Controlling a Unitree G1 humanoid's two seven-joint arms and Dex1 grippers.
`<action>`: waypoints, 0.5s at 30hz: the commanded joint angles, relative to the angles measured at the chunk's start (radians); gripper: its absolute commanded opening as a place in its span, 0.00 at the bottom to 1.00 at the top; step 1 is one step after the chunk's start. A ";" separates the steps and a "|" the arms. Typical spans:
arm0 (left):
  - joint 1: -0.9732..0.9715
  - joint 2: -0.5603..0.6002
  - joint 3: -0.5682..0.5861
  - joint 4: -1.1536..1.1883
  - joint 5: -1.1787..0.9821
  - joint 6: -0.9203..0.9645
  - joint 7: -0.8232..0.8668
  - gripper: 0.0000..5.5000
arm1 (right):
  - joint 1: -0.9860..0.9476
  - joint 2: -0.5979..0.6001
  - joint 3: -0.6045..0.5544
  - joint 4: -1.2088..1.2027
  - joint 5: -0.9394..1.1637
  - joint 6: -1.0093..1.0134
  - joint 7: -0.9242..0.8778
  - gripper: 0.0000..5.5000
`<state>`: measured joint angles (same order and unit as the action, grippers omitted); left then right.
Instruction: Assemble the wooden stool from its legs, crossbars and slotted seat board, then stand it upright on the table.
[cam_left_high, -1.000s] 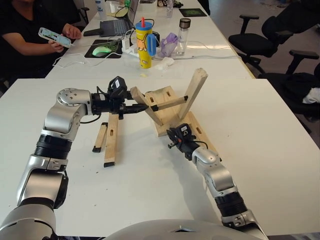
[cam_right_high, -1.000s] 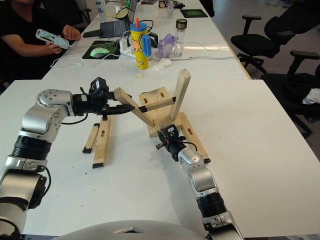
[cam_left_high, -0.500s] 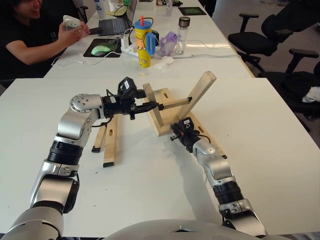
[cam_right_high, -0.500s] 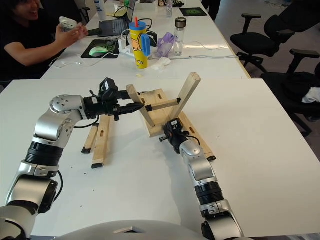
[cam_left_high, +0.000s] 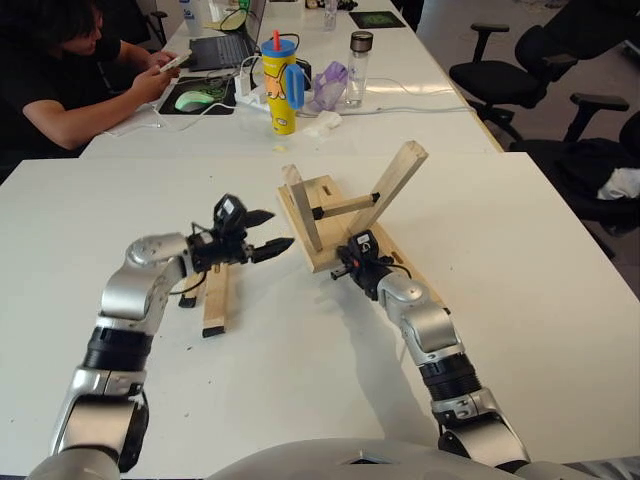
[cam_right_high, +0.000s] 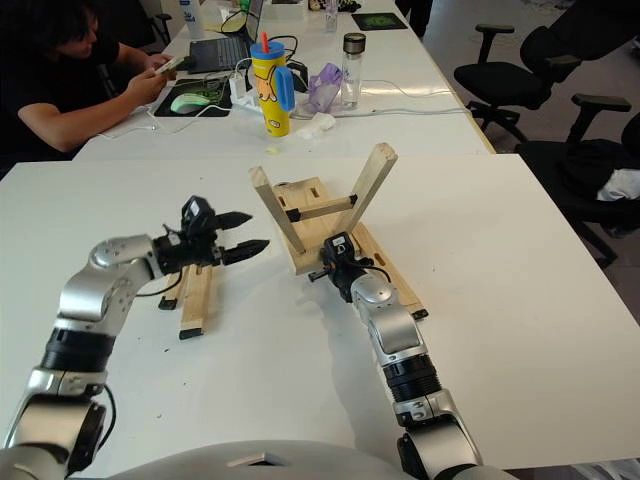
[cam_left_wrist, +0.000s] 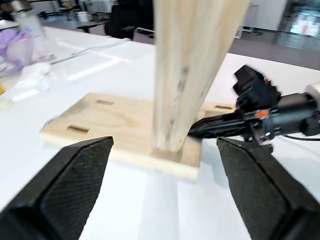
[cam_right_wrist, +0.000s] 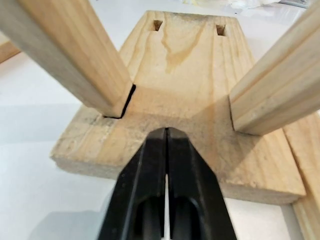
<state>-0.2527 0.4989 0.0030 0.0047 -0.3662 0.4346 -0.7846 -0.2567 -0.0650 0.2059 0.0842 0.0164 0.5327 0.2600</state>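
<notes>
The slotted seat board (cam_left_high: 322, 232) lies flat on the white table (cam_left_high: 520, 300). Two legs (cam_left_high: 300, 205) (cam_left_high: 396, 186) stand slanted in its slots, joined by a crossbar (cam_left_high: 346, 208). My left gripper (cam_left_high: 275, 230) hovers open just left of the nearer leg (cam_left_wrist: 192, 70), apart from it, its fingers (cam_left_wrist: 70, 185) spread wide. My right gripper (cam_left_high: 338, 272) is shut, its tips (cam_right_wrist: 166, 134) resting on the board's (cam_right_wrist: 190, 65) near edge between the two legs. A loose leg (cam_left_high: 216, 298) and a shorter bar (cam_left_high: 190, 290) lie under the left arm. Another leg (cam_right_high: 395, 285) lies along the board's right side.
On the far table stand a yellow cup (cam_left_high: 283, 85), a bottle (cam_left_high: 360, 68), a laptop (cam_left_high: 225, 48) and a green mouse (cam_left_high: 195, 100), where a person sits. Office chairs (cam_left_high: 520, 80) stand off the right edge. The near and right parts of my table are bare.
My left gripper has let go of the leg and crossbar frame, opened, and drawn back to the left. The frame now stands in the board. The right gripper stays on the board.
</notes>
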 joint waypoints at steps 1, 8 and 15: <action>0.068 -0.097 0.044 -0.123 0.005 0.003 0.169 0.67 | 0.095 0.017 0.035 0.053 0.007 0.132 0.002 0.00; -0.482 -0.169 0.331 -0.231 -0.520 0.178 0.393 0.47 | 0.118 0.032 0.015 0.081 0.007 0.114 -0.019 0.00; -0.604 -0.156 0.165 -0.236 -0.515 0.271 0.373 0.25 | 0.113 0.047 0.014 0.158 -0.007 0.013 -0.030 0.00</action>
<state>-0.9527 0.3355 0.2675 -0.2238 -0.9016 0.6171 -0.3940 -0.2384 -0.0155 0.2009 0.1149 0.0177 0.4792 0.2315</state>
